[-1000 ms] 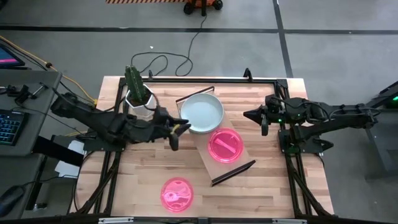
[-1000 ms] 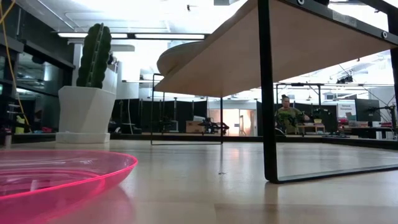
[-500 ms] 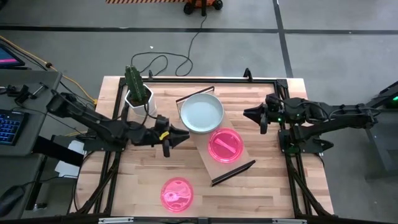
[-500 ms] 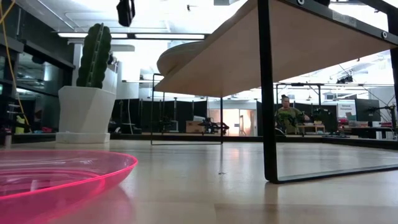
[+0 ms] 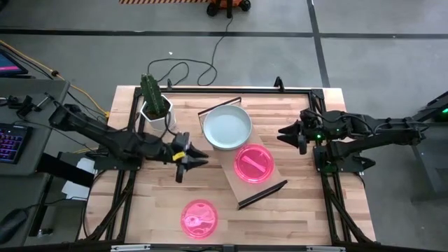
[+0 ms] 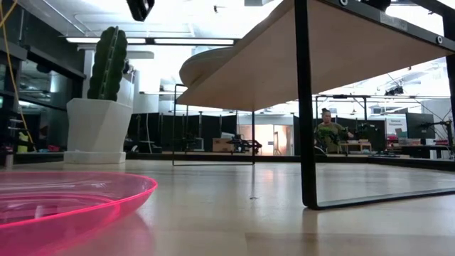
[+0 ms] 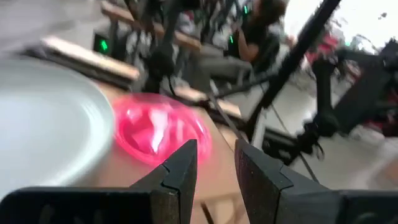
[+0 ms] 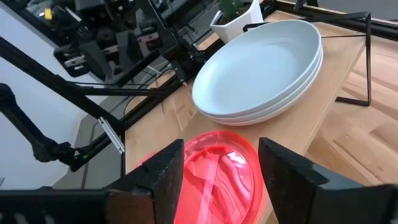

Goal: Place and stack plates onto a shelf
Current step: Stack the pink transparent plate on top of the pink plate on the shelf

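A long light-wood shelf board (image 5: 274, 176) with a thin dark bracket at each short end lies slantwise across the middle of the butcher-block wooden table (image 5: 308, 217). On its far end sits a stack of pale round plates (image 5: 227, 127); the right wrist view shows at least two of them nested, the upper one pale and glossy. Just beside that stack, toward the shelf's near end, a translucent bright-pink plate (image 5: 253, 164) rests on the board. In the right wrist view its rim comes close under the edge of the pale stack, though contact cannot be made out. A second translucent pink plate (image 5: 199, 217) lies apart on the bare tabletop near the front edge, off the shelf; the low view shows its rim close to the camera at the left.

The left gripper (image 5: 197, 158) hovers over the table just left of the shelf, pointing toward it, near the pale stack but apart from it. Its two dark fingers (image 7: 179, 171) stand a small gap apart with nothing between them.

The right gripper (image 5: 282, 132) is held over the table's right part, aimed toward the shelf and well clear of the plates. Its fingers (image 8: 166, 168) are partly open and empty.

A white pot holding a green cactus (image 5: 154, 103) stands at the table's far left corner, behind the left arm.
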`<action>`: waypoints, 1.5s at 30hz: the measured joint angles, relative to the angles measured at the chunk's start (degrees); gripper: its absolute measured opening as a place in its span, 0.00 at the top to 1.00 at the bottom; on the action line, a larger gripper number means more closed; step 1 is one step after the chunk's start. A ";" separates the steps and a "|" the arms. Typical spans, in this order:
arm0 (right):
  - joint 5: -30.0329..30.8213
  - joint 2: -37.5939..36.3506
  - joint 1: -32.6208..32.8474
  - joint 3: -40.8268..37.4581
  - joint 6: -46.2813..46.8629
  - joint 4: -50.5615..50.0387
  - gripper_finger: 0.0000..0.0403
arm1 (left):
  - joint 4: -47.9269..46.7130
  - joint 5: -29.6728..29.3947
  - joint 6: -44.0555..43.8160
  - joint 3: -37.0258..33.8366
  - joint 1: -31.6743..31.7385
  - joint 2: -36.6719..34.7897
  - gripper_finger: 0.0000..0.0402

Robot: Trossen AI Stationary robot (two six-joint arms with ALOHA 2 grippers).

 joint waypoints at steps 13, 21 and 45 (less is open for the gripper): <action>-0.07 0.26 0.00 0.02 -0.02 -0.61 0.53 | -10.17 2.87 -14.96 0.28 -16.32 12.13 0.75; -0.07 0.28 -0.02 0.02 -0.02 -3.04 0.53 | -11.41 2.24 -16.71 0.30 -18.48 24.81 0.75; 0.63 0.31 -0.01 0.02 -0.05 -6.15 0.53 | -14.09 4.01 -16.99 0.36 -16.37 35.12 0.75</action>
